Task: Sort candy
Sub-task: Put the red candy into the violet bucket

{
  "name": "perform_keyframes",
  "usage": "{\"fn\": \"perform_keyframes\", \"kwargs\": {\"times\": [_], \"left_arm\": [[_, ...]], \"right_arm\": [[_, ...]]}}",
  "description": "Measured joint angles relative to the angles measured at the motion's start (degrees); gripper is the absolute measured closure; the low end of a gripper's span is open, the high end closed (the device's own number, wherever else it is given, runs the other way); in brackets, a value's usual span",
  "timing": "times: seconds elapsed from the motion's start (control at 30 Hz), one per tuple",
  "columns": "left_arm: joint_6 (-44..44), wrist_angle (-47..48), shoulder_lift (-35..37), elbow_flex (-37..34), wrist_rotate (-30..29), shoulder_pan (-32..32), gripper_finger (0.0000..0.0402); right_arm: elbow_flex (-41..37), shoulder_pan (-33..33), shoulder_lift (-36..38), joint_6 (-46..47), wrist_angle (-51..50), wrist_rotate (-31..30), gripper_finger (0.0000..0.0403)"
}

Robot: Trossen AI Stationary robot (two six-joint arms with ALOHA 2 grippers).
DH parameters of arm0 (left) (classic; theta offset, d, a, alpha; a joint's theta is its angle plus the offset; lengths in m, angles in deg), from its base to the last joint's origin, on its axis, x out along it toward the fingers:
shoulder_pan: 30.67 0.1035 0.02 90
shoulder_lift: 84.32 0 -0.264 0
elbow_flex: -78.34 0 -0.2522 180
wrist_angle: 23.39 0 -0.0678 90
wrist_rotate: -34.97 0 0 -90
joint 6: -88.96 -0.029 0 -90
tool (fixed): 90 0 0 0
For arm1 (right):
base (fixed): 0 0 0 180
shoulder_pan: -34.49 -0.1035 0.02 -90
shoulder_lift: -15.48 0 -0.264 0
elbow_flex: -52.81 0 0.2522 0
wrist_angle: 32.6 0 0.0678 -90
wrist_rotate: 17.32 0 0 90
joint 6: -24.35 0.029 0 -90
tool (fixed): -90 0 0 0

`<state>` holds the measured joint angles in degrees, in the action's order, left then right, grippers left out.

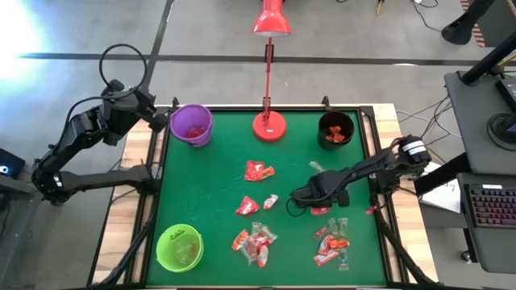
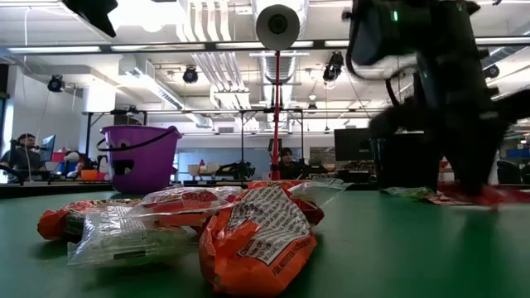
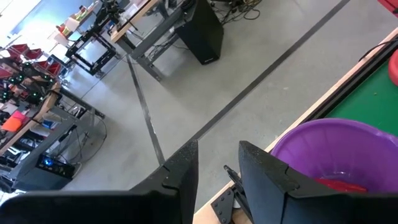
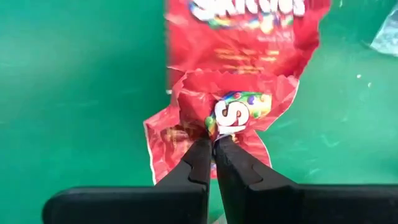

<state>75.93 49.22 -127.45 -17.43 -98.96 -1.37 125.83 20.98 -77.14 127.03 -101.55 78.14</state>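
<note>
On the green table (image 1: 193, 185), the right gripper (image 4: 213, 144) pinches a red candy packet (image 4: 233, 109); the left gripper (image 3: 217, 163) hovers empty, slightly open, by the purple bucket (image 3: 348, 149).

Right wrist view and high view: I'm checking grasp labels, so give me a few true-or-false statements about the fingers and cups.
1. The right gripper has its fingers shut on a red Skittles packet. True.
2. The left gripper is down among the loose candy. False: it sits beside the purple cup at the table's edge.
3. The purple cup holds nothing. False: red candy lies inside.
4. A green cup stands on the green mat. True.
</note>
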Motion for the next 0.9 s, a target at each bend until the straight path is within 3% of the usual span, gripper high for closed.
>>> {"fn": "perform_keyframes", "kwargs": {"times": [0.43,0.67,0.9], "left_arm": [[0.00,-0.17,-0.07,0.00,0.03,0.00,0.0304],[0.02,-0.22,-0.14,0.00,5.79,0.02,0.0304],[0.00,-0.88,-1.12,0.00,5.88,0.00,0.0304]], "right_arm": [[0.35,0.02,3.91,-0.47,-0.49,-2.23,0.0394],[1.91,0.02,4.11,-1.67,0.66,-2.89,0.0394],[7.75,1.63,4.12,-4.09,0.60,-9.15,0.0394]]}}
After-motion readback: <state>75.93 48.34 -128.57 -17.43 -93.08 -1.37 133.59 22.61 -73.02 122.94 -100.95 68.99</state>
